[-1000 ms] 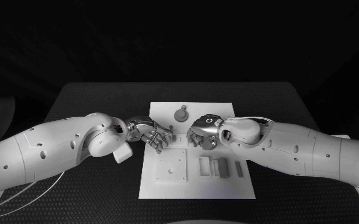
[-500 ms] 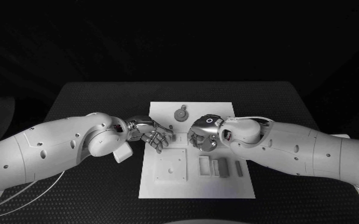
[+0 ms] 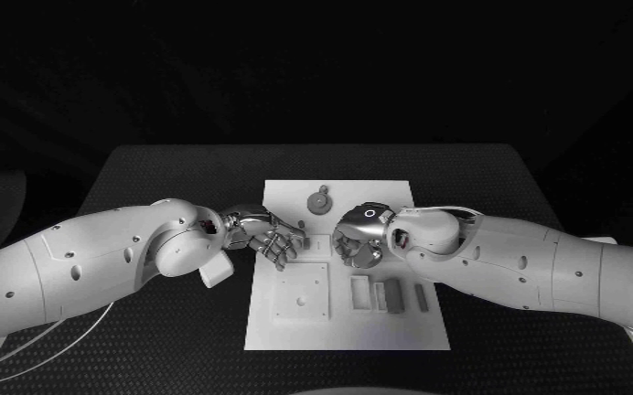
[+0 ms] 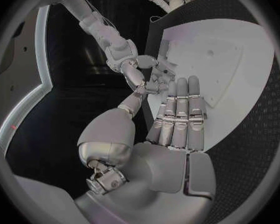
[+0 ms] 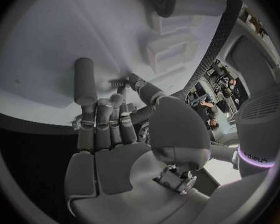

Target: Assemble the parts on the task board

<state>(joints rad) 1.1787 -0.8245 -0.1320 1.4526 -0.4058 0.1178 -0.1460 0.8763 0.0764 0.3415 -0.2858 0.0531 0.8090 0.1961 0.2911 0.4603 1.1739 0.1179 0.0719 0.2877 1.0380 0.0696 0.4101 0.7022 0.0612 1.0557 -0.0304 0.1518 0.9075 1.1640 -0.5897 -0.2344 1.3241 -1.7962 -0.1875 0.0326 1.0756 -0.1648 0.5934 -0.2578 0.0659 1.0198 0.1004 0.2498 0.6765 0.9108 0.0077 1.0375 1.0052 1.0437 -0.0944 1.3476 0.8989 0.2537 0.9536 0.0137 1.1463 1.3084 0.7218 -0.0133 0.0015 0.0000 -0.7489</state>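
1. Nothing much has shifted since the earlier frames; both arms hold the same pose over the middle of the task board (image 3: pixel 346 336), and the right robot hand (image 3: pixel 356 241) has at most edged slightly.
2. Nearest on the board lie the parts not yet dealt with, as far as I can judge: a square plate (image 3: pixel 302 292) at the left, then four pieces lying flat side by side to its right; none of them is touched by either hand.
3. Beyond them, the left robot hand (image 3: pixel 273 241) hangs over the board's left edge, fingers together and slightly curled, nothing visibly in them, so I read it as open; its wrist view shows the fingers (image 4: pixel 180 112) laid out straight toward the board.
4. Just across from it, the right robot hand bends its fingertips down close to a small upright piece (image 3: pixel 316 247) between the two hands; whether it pinches anything I cannot tell.
5. Farthest back sits a round disc part (image 3: pixel 318 200), apart from both hands.
6. Judged from this, assembly is at an early to middle stage; most parts look loose.
7. Black counter (image 3: pixel 158 176) carries the board.
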